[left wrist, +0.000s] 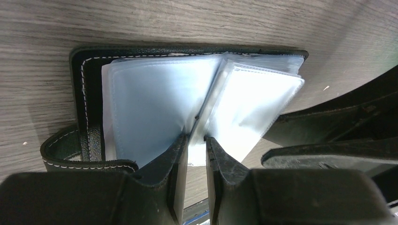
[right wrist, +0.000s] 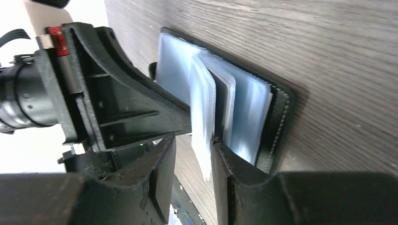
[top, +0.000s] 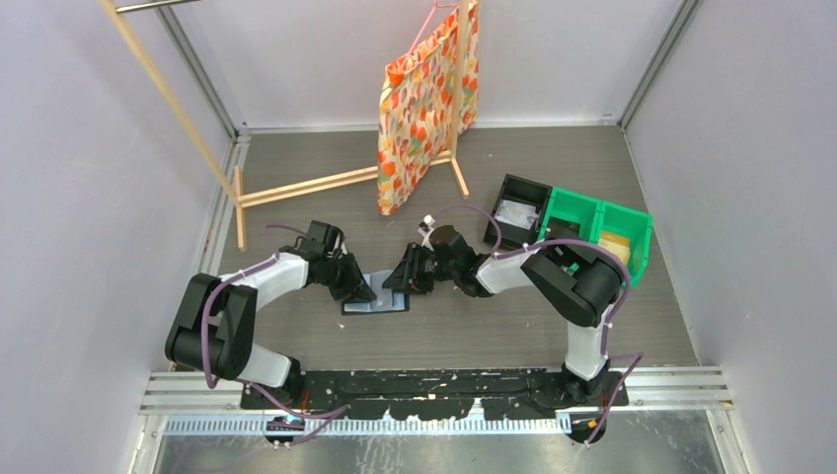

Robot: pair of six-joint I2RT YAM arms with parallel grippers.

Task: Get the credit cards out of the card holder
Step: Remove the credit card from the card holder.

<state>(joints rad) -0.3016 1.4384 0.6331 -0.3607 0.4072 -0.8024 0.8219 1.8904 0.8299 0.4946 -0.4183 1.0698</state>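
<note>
Grey wood-grain table carries the card holder, which lies open and flat at centre, between my two grippers. My left gripper is part open over the holder, with no leaf clamped. My right gripper has its jaws slightly spread around a raised leaf, not clamped. No credit cards are visible, and I cannot tell whether a leaf contains one.

Procedure:
1. Close the left jaws firmly to anchor the holder.
2. Close the right jaws on card stock only, not sleeve film.
3. Draw out parallel to the pocket, slowly, to avoid dragging the holder.
</note>
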